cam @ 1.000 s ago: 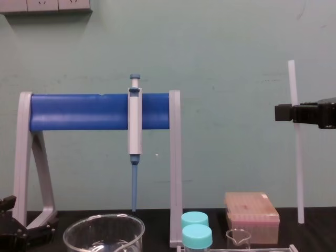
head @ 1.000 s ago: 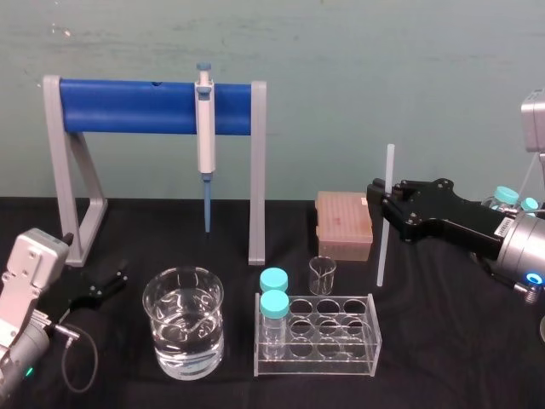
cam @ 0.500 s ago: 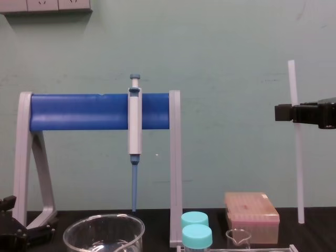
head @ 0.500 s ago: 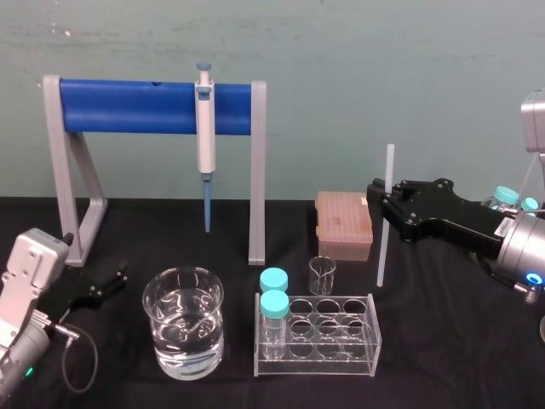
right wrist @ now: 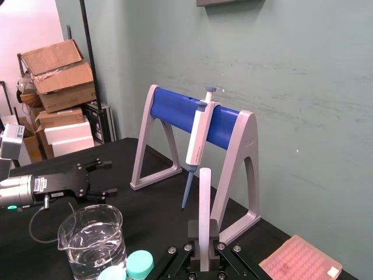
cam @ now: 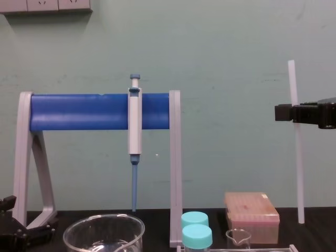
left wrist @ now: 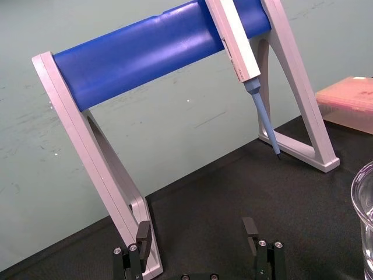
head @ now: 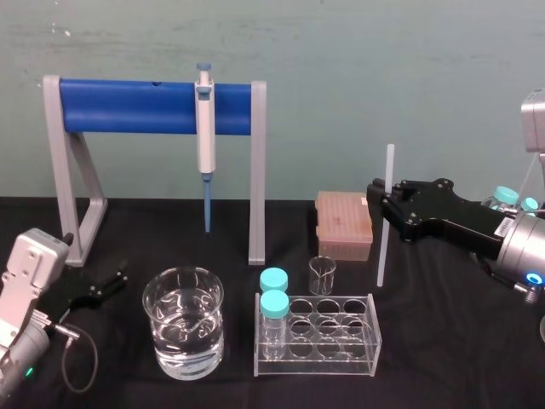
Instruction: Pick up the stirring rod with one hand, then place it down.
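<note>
The black tabletop (head: 443,341) filled the lower half of the head view, and the blue-barred pipette stand (head: 128,106) rose at upper left with the pipette (head: 204,119) hanging from its bar. The large beaker (head: 183,322) of water sat at lower centre-left, and the clear tube rack (head: 341,366) stood just to its right. At centre-right the right end effector (head: 383,198) reached in from the right edge, clamped on the stirring rod (head: 384,247) a little above its middle. The rod stood close to upright with a slight tilt, its lower end over bare tabletop right of the small beaker (head: 322,274). Whether that end touched the cloth could not be told. The pink tip box (head: 344,223) lay just left of the rod and behind the small beaker. At lower left the left end effector (left wrist: 195,230) lay low near the stand's foot, its fingers spread wide and empty. By this showing the pickup was done and the placing step was in hand. The next move would call for lowering the rod onto the open cloth at right, clear of the small beaker, rack and tip box, then releasing it.
</note>
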Motion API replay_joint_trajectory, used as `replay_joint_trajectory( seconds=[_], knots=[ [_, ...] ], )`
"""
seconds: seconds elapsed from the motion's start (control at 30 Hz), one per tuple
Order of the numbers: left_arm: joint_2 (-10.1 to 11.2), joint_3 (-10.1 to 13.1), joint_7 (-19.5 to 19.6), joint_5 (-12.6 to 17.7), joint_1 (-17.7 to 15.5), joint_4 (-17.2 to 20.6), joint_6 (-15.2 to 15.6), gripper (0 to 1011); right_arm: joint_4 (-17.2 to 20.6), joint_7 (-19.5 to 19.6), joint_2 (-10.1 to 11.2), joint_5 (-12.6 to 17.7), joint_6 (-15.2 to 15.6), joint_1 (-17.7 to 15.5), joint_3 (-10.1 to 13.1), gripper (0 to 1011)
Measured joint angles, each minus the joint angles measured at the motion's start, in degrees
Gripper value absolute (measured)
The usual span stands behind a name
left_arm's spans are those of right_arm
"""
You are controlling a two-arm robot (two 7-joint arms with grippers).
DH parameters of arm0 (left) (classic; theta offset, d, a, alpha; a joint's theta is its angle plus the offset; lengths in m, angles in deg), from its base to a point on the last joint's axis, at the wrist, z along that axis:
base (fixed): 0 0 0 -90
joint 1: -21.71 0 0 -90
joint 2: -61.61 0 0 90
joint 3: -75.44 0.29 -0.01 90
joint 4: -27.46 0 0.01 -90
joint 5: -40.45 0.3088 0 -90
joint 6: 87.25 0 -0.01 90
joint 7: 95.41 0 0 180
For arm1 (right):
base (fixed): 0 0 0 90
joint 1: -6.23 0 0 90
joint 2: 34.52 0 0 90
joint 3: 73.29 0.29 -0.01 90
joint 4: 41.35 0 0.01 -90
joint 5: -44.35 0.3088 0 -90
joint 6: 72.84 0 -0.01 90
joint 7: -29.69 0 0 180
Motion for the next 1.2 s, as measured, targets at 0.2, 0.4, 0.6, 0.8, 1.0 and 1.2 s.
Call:
replay_joint_trajectory(
  seconds=[0.2,0.4,0.6,0.8,1.0,1.2],
  knots=[
    [0.0,0.0,0.0,0.0,0.0,0.0,0.0,1005,0.0,0.0,0.0,0.0,0.0,0.0,0.0,71],
    [0.0,0.0,0.0,0.0,0.0,0.0,0.0,1005,0.0,0.0,0.0,0.0,0.0,0.0,0.0,72],
    [0.0,0.0,0.0,0.0,0.0,0.0,0.0,1005,0.0,0.0,0.0,0.0,0.0,0.0,0.0,72],
    [0.0,0.0,0.0,0.0,0.0,0.0,0.0,1005,0.0,0.0,0.0,0.0,0.0,0.0,0.0,72],
    [0.0,0.0,0.0,0.0,0.0,0.0,0.0,1005,-0.23,-0.92,-0.14,-0.05,-0.23,-0.01,0.52,72],
    [0.0,0.0,0.0,0.0,0.0,0.0,0.0,1005,-1.12,-3.02,-0.71,1.29,-0.74,-0.2,1.82,72]
  ],
)
